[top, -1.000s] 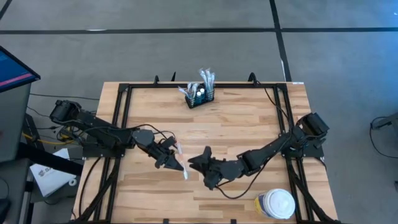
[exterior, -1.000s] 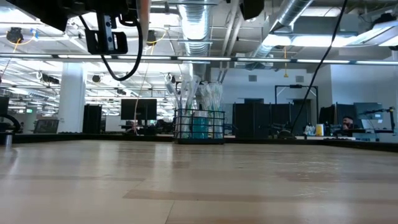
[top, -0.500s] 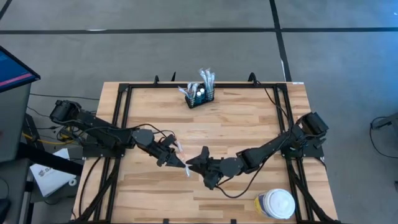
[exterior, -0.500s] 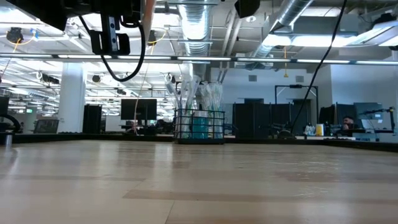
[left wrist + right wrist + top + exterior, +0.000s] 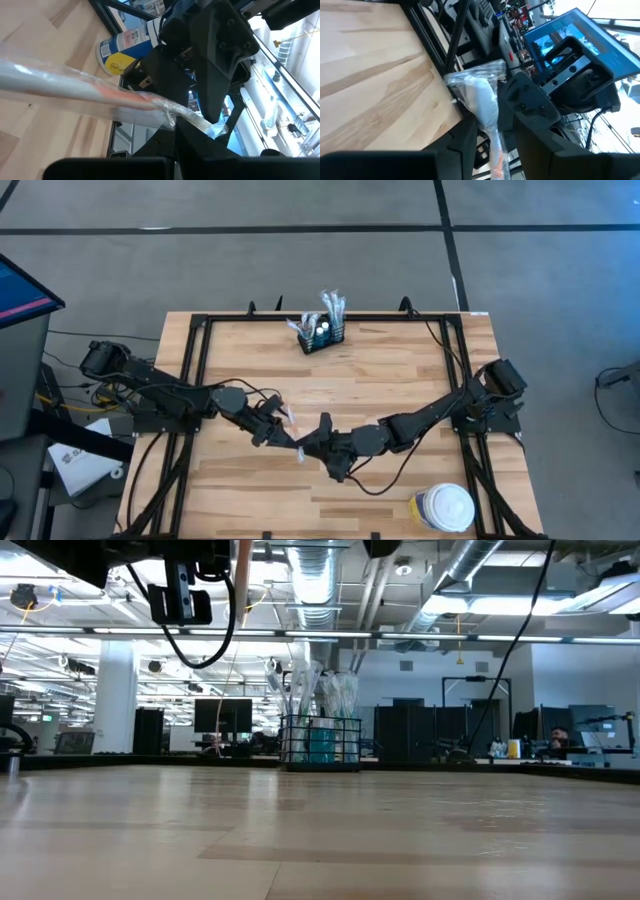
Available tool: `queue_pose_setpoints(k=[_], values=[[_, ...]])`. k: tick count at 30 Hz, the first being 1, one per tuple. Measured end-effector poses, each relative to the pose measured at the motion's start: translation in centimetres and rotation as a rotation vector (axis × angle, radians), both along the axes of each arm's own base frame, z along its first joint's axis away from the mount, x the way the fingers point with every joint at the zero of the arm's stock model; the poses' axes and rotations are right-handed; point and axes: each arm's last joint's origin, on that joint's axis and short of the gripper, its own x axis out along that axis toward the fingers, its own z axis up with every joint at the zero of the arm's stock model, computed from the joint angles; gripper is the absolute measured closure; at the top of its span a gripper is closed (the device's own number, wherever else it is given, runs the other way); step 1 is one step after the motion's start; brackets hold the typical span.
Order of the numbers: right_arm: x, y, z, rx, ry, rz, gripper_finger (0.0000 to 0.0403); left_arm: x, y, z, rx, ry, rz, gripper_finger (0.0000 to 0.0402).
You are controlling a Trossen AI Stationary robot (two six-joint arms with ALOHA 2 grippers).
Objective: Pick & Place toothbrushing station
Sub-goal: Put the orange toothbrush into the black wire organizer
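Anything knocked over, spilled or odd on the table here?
Nothing stands out. The black holder stands upright at the far edge, the white-lidded jar upright near the front. Mid-table, the left gripper and right gripper meet at a wrapped toothbrush.

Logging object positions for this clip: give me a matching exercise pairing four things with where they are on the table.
Things:
1. toothbrushing station
2. white-lidded jar
3. wrapped toothbrush
4. right gripper

Places:
A. near right corner
B. middle of the far edge
C. in the left gripper, above the table's middle
D. reaching in from the right to meet the left gripper

Pairs: 1-B, 2-A, 3-C, 4-D
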Motion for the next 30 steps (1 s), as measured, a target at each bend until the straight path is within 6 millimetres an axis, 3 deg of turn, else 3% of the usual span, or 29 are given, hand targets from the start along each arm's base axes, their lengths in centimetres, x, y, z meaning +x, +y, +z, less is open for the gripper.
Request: queue_pose_setpoints(k=[7, 14, 30], values=[[0.22, -0.43, -0.06, 0.026, 0.009, 0.028, 0.0296, 0.00, 0.00, -0.01, 0.000, 0.001, 0.000, 0.0401], [0.25, -0.50, -0.22, 0.084, 0.032, 0.062, 0.0389, 0.00, 0.00, -0.01, 0.000, 0.001, -0.001, 0.0401], [-0.26, -0.18, 0.23, 0.170, 0.020, -0.080, 0.0400, -0.37, 0.14, 0.63, 0.110, -0.085, -0.010, 0.0398]])
